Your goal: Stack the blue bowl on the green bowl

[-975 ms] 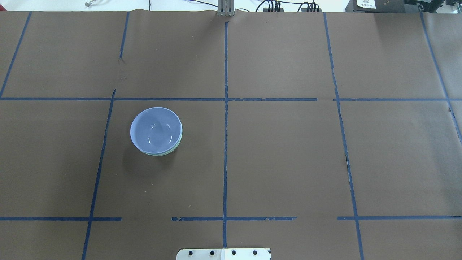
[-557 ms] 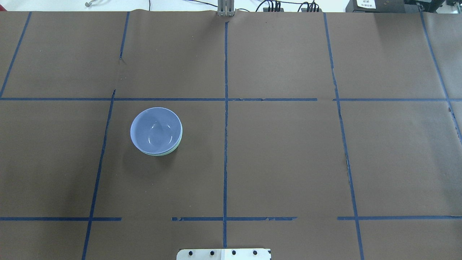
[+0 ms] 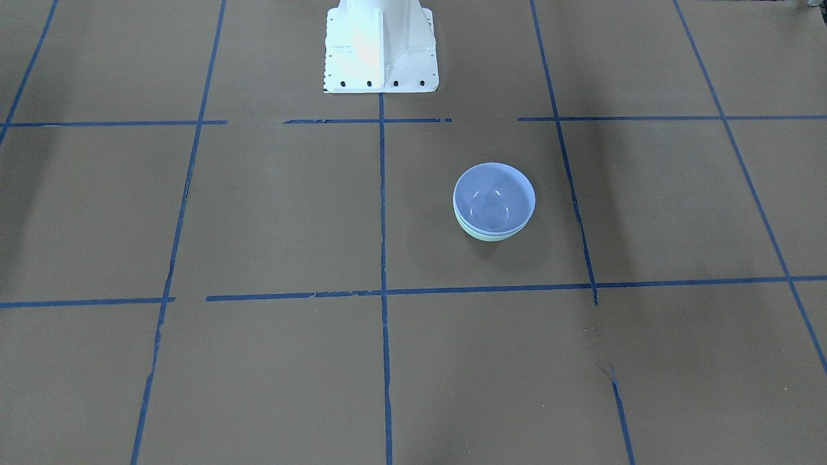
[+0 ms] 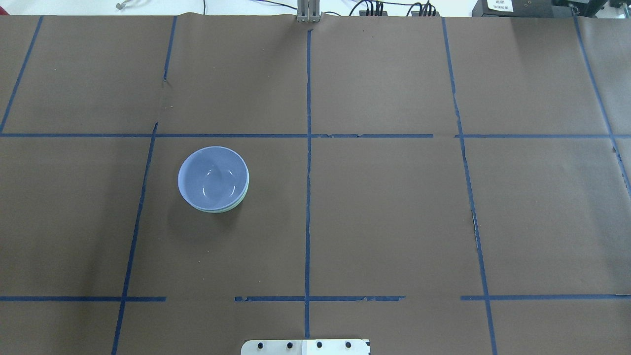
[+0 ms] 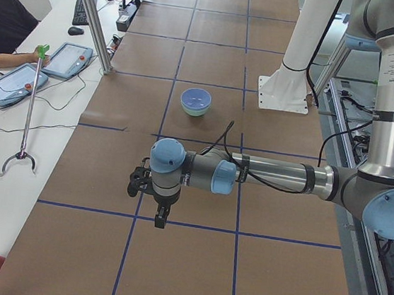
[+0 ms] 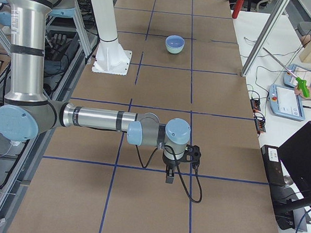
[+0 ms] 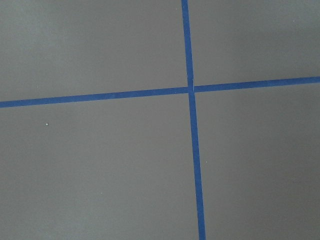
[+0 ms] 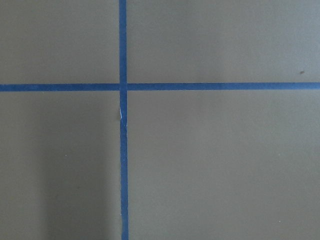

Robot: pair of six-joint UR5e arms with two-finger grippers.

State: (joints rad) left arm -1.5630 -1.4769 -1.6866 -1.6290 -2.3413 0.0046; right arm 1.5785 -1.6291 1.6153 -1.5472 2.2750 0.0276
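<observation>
The blue bowl [image 4: 213,177] sits nested inside the green bowl [image 4: 242,198], left of the table's centre line. Only the green bowl's rim and lower wall show under it, as in the front view, where the blue bowl [image 3: 494,197] rests in the green bowl [image 3: 484,234]. The stack also shows in the left side view [image 5: 196,100] and the right side view [image 6: 175,43]. My left gripper [image 5: 161,218] hangs over the table far from the bowls. My right gripper [image 6: 169,177] hangs far from them too. I cannot tell if either is open or shut.
The table is brown paper with blue tape lines. The white robot base [image 3: 380,48] stands at the table's robot side. Both wrist views show only paper and a tape cross [image 7: 190,90]. Tablets [image 5: 68,59] and a grabber stick [image 5: 29,110] lie on the side bench by an operator.
</observation>
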